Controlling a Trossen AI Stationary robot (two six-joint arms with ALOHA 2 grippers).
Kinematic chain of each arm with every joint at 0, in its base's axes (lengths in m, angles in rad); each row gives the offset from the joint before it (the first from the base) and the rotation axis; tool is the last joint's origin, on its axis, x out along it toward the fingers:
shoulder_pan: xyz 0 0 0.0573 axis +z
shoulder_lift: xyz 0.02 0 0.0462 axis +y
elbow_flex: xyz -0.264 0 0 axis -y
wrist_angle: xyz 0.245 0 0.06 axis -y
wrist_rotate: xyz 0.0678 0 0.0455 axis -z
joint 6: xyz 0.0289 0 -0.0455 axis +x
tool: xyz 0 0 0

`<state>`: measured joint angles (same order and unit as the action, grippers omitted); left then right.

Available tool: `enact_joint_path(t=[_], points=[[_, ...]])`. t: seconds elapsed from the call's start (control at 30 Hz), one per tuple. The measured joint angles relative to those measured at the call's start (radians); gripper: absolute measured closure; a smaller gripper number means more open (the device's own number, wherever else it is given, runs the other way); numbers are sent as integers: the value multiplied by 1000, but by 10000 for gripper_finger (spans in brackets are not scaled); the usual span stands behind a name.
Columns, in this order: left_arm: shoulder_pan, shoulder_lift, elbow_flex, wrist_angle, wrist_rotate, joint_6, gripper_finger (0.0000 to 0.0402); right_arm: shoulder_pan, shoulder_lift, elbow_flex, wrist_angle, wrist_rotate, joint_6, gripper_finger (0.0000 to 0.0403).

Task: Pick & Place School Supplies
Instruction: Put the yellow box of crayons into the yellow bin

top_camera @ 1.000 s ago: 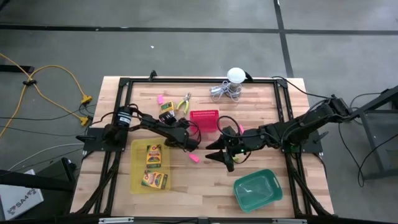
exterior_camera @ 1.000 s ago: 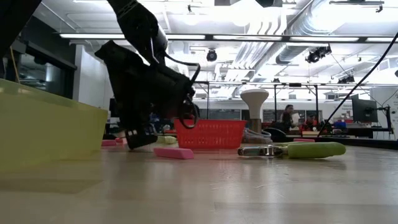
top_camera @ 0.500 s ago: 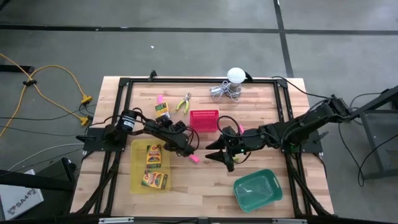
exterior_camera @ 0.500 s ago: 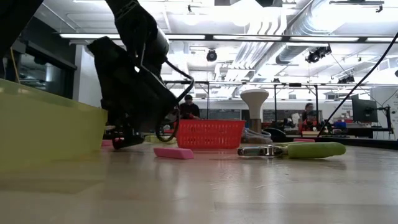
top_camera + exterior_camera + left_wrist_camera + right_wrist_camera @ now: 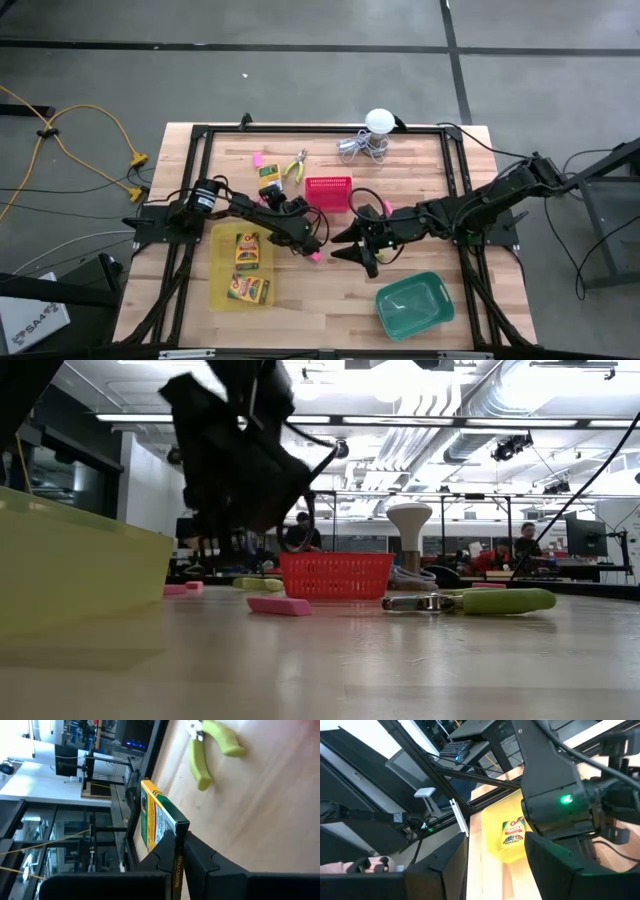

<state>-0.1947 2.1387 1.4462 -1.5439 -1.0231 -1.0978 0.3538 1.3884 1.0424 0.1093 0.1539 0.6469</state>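
My left gripper [image 5: 276,193] is shut on a yellow-and-green crayon box [image 5: 269,182] left of the red basket, and its wrist view shows the box [image 5: 157,822] between the fingers. Beyond it, green-handled pliers [image 5: 295,165] lie flat on the wood. Two more crayon boxes [image 5: 247,250] lie in the yellow tray [image 5: 218,268]. Pink erasers lie at the far left [image 5: 258,158], mid-table [image 5: 315,255] and by the right arm [image 5: 386,207]. My right gripper [image 5: 347,246] hangs open above the table's middle with nothing between its fingers [image 5: 445,860]. My left gripper pinches the crayon box between its two fingers [image 5: 200,857] at the box's end nearest the wrist [image 5: 175,834], one finger on each broad face. The fingers come slanting from the near right, tipped a little downward, and lie along the box. The box is tilted, a broad face up, lifted clear of the table.
A red basket [image 5: 330,190] stands just right of the held box. A green tray [image 5: 412,305] sits at the near right, and a white ball with coiled wire [image 5: 372,135] at the far edge. A black frame [image 5: 320,129] rims the table. People show in the room behind.
My left gripper has risen from the table top with the crayon box in its hold and has tipped a little. The pink eraser below it has stayed on the wood.
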Motion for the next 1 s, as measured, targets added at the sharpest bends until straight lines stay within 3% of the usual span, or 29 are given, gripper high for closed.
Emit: enact_joint_path(t=[0.37,0.63,1.0], points=[[-93,-55,82,-27,41,1,386,18,0,0,-1,-7,-46,211],[-204,-128,83,-28,163,-44,387,32,0,0,-1,-32,-66,211],[-364,-135,83,-29,283,-90,389,85,0,0,-1,-34,-155,211]])
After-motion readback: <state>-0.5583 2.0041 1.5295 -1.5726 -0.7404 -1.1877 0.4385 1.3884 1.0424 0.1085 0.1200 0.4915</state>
